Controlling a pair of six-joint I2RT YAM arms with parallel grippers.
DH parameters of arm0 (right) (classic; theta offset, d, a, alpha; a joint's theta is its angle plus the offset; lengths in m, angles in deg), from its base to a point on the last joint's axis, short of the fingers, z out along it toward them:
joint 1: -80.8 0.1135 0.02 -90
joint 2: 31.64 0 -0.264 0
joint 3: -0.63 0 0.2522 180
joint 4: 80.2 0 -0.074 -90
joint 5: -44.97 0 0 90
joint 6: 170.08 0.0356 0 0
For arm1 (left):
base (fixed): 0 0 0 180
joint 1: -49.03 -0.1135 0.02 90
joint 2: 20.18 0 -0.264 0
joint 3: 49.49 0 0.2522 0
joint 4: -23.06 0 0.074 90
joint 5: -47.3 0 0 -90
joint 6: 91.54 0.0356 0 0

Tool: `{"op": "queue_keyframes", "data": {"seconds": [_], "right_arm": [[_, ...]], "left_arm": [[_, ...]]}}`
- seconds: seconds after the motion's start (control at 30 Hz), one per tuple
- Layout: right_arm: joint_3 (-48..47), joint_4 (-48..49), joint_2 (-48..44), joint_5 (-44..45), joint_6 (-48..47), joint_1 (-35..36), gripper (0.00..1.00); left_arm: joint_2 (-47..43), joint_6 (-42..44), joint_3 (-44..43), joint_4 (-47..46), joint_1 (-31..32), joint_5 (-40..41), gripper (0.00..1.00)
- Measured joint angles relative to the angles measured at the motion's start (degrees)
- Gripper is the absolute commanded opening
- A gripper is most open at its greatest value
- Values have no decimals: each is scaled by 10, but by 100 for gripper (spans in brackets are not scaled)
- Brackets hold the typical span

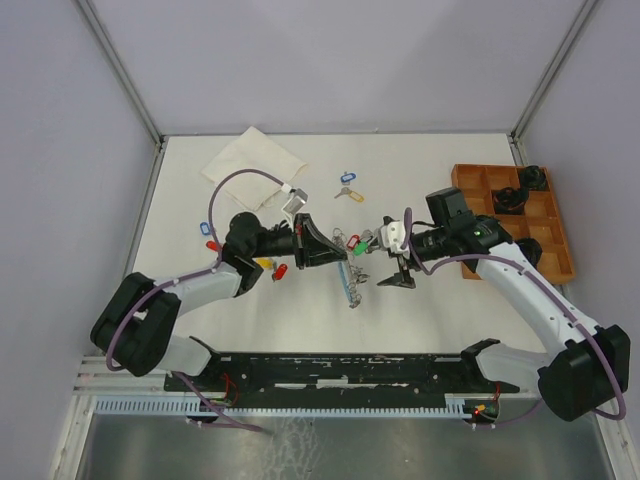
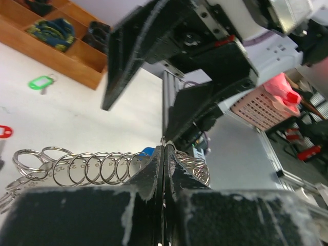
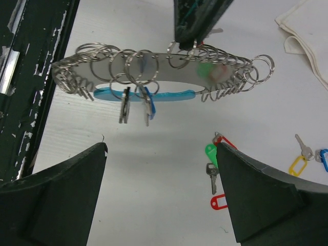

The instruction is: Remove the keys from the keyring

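Note:
My left gripper [image 1: 338, 250] is shut on the top edge of the keyring [image 1: 352, 246] and holds it up off the table. In the right wrist view the keyring [image 3: 164, 77] is a long silvery loop strung with several split rings, with a light-blue band along its lower side. Two keys [image 3: 124, 106] hang from it near the left end. My right gripper [image 3: 161, 148] stands open just in front of the loop, with nothing between its fingers [image 3: 77, 179]. In the left wrist view the left gripper [image 2: 164, 148] pinches the loop between the rings [image 2: 77, 166].
Loose tagged keys lie on the table: a green one [image 3: 211, 156], red tags [image 3: 220, 201], a yellow one [image 3: 297, 166], and blue and yellow ones [image 1: 347, 185] further back. A white cloth [image 1: 255, 165] lies at the back left. A wooden tray [image 1: 560, 255] stands at the right.

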Motion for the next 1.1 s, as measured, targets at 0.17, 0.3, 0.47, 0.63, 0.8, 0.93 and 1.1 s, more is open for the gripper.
{"op": "queue_keyframes", "data": {"seconds": [0.17, 0.3, 0.47, 0.63, 0.8, 0.93, 1.1], "right_arm": [[2, 22, -3, 21, 18, 0, 95], [2, 21, -10, 21, 8, 0, 93], [2, 1, -12, 6, -31, 1, 92], [8, 5, -12, 7, -45, 14, 91], [20, 21, -12, 11, -45, 35, 89], [34, 33, -12, 12, -48, 54, 86], [41, 38, -5, 14, -67, 81, 76]], "left_arm": [[3, 18, -27, 57, 1, -59, 3], [-9, 106, -47, 169, 4, -73, 3], [-17, 231, -84, 304, 19, -79, 3], [-17, 351, -123, 434, 46, -76, 3], [-17, 444, -162, 530, 73, -71, 3], [-17, 482, -168, 564, 85, -68, 3], [-17, 506, -175, 594, 93, -65, 3]]}}
